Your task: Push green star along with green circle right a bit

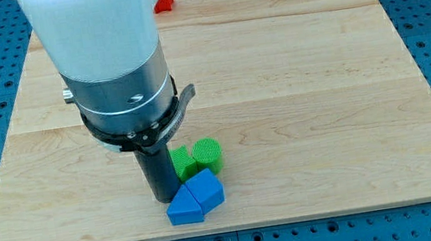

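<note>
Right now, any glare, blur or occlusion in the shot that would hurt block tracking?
Camera view: lighting is even and soft, shadows faint, focus sharp on the blocks. The white arm housing is blown out near the top. The rod hides part of the green star; my tip sits at its left. The green circle and blue blocks show clearly.

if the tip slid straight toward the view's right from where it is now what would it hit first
Most likely the green star, which sits right beside my tip, with the green circle just past it. The blue blocks lie slightly lower; depth is unclear.
</note>
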